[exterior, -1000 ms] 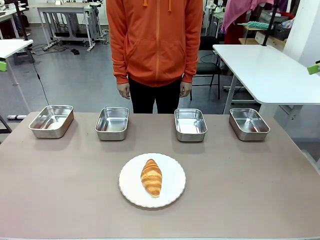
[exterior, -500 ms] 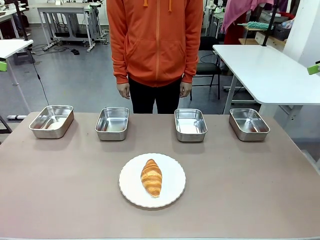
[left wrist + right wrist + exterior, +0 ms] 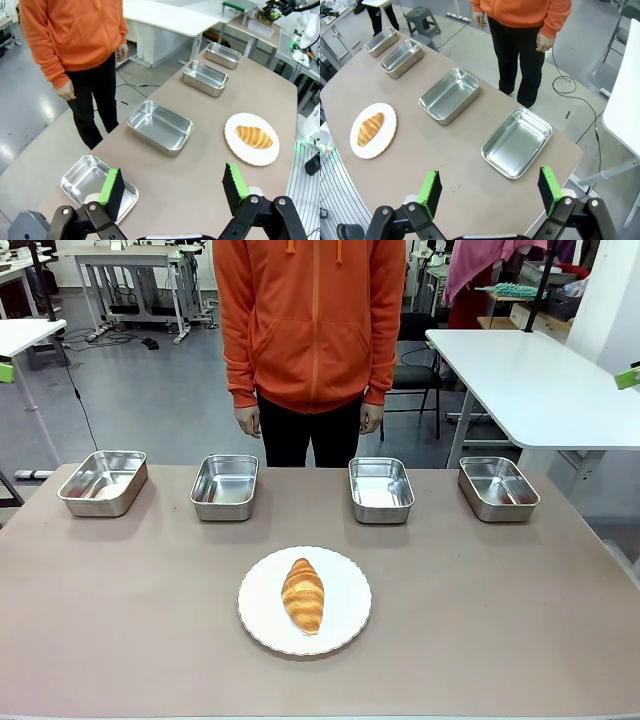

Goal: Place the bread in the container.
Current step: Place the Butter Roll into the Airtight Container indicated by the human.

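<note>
Golden-brown ridged bread [image 3: 303,594], spindle-shaped, dark-striped

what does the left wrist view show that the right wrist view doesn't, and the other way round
Left wrist view: the left gripper, jaws wide open. Right wrist view: the right gripper, also open, plus a grey stool on the floor behind the table. Both: the bread lying on the white plate, the four steel trays in a row, and the person in orange standing at the table's far side.
</note>
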Controlling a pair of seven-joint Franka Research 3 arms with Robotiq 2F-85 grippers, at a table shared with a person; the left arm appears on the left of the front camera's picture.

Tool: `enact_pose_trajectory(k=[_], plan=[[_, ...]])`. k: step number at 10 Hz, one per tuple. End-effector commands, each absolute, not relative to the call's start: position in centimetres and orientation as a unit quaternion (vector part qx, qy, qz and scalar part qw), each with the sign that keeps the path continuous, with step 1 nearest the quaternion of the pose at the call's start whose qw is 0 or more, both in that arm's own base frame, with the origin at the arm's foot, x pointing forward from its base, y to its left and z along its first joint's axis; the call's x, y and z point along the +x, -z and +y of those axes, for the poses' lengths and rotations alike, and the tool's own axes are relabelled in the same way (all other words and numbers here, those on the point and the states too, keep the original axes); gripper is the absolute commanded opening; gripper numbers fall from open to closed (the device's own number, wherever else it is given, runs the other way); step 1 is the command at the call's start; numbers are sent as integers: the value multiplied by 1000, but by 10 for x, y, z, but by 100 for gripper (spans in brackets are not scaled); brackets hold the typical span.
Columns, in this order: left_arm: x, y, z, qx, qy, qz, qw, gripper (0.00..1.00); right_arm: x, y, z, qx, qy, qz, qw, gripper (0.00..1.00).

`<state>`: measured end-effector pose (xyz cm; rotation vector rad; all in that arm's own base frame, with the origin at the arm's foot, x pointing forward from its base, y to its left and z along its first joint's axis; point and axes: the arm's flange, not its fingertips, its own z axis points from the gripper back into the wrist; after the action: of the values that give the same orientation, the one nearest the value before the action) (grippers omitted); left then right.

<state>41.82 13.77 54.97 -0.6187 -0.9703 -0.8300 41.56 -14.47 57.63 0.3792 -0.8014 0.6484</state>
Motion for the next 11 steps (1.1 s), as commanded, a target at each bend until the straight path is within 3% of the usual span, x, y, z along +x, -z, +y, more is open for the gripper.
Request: enact_pose_trajectory(k=[1, 11], plan=[[418, -550, 137, -284, 385, -448, 756, 100, 416, -576, -144, 187, -309, -389, 847, 100], [418, -550, 137, -284, 385, -448, 756, 100, 416, -576, -144, 187, -309, -389, 847, 100]])
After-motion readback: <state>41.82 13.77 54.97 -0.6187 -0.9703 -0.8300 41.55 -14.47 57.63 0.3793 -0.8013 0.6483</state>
